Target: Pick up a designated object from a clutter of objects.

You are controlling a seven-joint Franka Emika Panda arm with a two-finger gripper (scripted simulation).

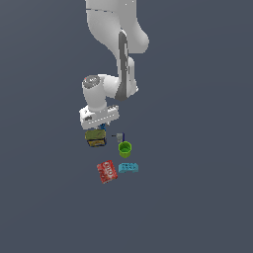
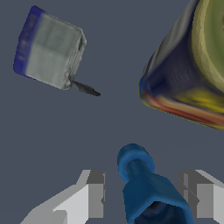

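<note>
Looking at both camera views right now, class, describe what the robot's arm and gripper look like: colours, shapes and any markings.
The arm is glossy white with rounded, bulging segments and a dark grey strip down one link. One joint has a grey cap with a small red mark. The gripper has a white, boxy body. In the wrist view its fingers are blocky, white and light grey. No cables are visible.

A flat, dark grey-blue floor carries everything. Taking the lime green cup as landmark: the olive-yellow box lies to the exterior view's left of it, the small grey-and-blue item just above it, the cyan studded brick below it, and the red flat packet below and to its left, beside the brick.
</note>
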